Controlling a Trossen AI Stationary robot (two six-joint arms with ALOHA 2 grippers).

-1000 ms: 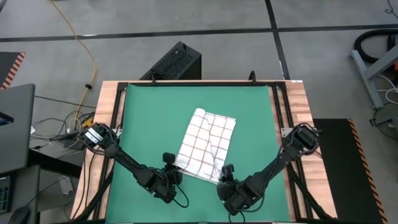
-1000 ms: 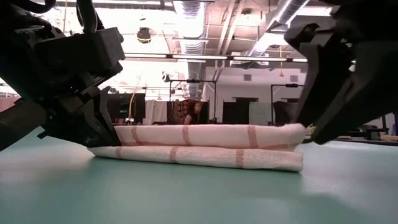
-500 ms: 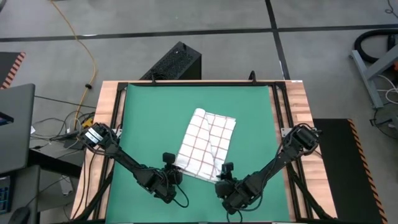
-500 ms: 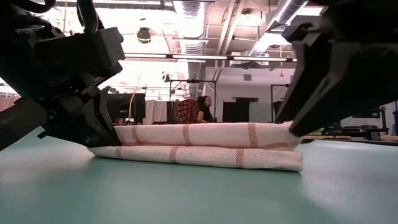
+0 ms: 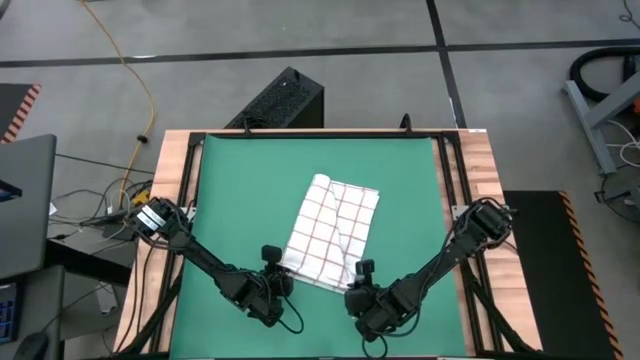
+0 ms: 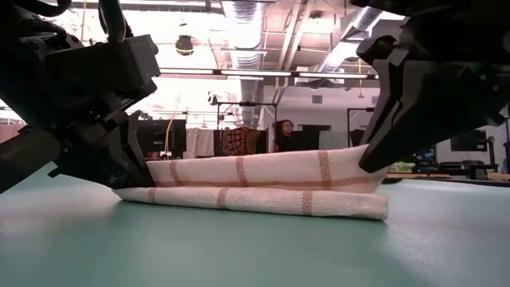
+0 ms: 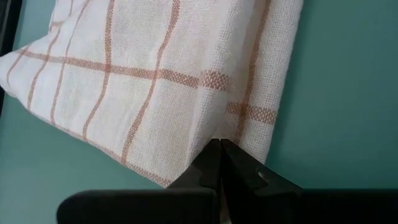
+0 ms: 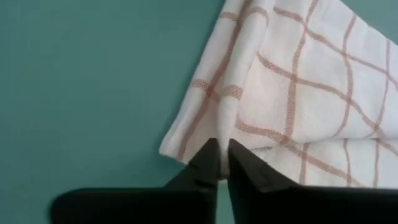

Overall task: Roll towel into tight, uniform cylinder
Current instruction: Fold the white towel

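The towel (image 5: 333, 233), white with a thin red check, lies folded and slanted near the middle of the green mat (image 5: 230, 190) on the surface, its near edge towards both arms. The left claw (image 5: 277, 277) is pressed together on the near left corner of the towel. The right claw (image 5: 357, 281) pinches the near right corner, its fingertips almost meeting with cloth between them.

The low view shows what the overhead view cannot: the towel (image 6: 263, 187) sits in two layers, the upper one raised at both ends where the claws hold it, the lower one flat on the mat. The left wrist view shows the left claw (image 7: 220, 149) closed on a fold of towel (image 7: 149, 81); the right wrist view shows the right claw (image 8: 219, 149) gripping a ridge of towel (image 8: 298, 93).

Behind the surface a black box (image 5: 282, 100) stands on the floor, with a yellow cable (image 5: 135, 70) nearby. A person (image 6: 283, 134) shows in the room beyond.
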